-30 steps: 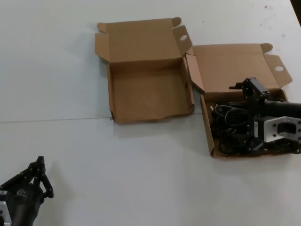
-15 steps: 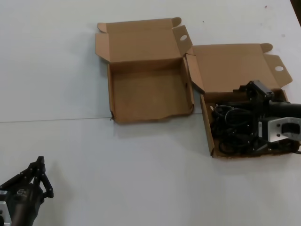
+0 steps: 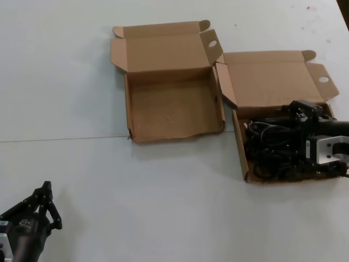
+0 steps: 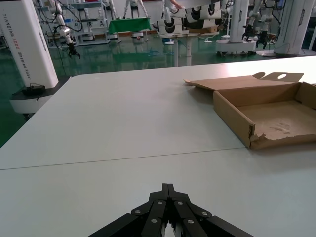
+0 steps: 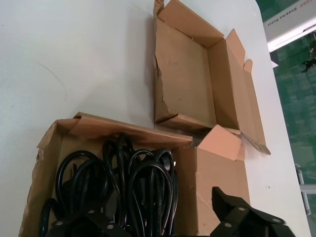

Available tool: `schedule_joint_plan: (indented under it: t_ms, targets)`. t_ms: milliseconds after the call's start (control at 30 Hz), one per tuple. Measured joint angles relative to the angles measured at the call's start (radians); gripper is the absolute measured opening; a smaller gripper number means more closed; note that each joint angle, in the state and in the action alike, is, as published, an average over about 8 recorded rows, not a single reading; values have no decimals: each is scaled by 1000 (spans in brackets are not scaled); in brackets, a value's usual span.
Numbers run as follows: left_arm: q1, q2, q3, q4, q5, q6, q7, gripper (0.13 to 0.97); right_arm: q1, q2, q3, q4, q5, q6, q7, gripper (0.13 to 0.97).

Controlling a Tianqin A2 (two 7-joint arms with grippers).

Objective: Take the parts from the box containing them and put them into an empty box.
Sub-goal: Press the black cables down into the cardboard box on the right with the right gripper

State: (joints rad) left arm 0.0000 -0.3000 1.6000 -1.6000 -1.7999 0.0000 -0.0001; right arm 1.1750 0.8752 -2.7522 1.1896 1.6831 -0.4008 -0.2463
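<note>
Right pincer (image 3: pixel 297 139) spread over parts (image 3: pixel 270 147) coiled lengthwise front-to-back; left pincer (image 3: pixel 46 204) clenched.

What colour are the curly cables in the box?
Black; the cables show best in the right wrist view.

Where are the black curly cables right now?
The black coiled cables lie inside the wide brown cardboard box on the robot's right, under the right gripper.

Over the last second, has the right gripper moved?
Yes. The right gripper has shifted rightward along the wide brown cardboard box of black coiled cables, ending nearer the round-holed flap.
</note>
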Motion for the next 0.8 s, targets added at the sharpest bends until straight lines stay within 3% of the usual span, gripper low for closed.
schedule_joint_plan:
  t_ms: [133,400,800]
  targets:
    - [0,0,0,0,0,0,0,156,-2,-4,0,-11,4,3,0,704]
    - [0,0,0,0,0,0,0,156,-9,-16,0,-37,11,6,0,491]
    - [0,0,0,0,0,0,0,156,-33,-44,38,-89,-6,-4,0,284]
